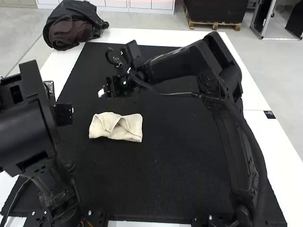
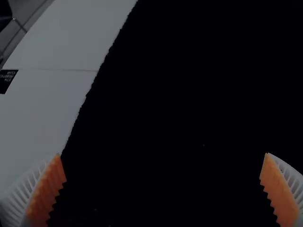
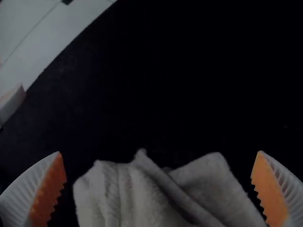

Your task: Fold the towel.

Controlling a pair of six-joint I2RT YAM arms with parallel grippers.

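Note:
The cream towel point(image 1: 129, 126) lies folded into a small, roughly rectangular bundle on the black mat, with loose flaps and creases on top. My left gripper point(image 1: 64, 114), partly hidden by its own arm, is left of the towel. Beyond the towel's far edge is my right gripper point(image 1: 105, 91), above the mat. In the left wrist view, my left gripper point(image 2: 163, 182) is open over bare mat. The right wrist view has the towel point(image 3: 137, 194) low between the widely parted fingers of my right gripper point(image 3: 158, 182), which holds nothing.
A black mat point(image 1: 170, 179) covers most of the white table point(image 1: 258, 118). A dark bag point(image 1: 73, 28) rests at the far left corner. My right arm spans the far middle of the mat. In the right wrist view, a white finger point(image 3: 10, 105) of the other gripper shows.

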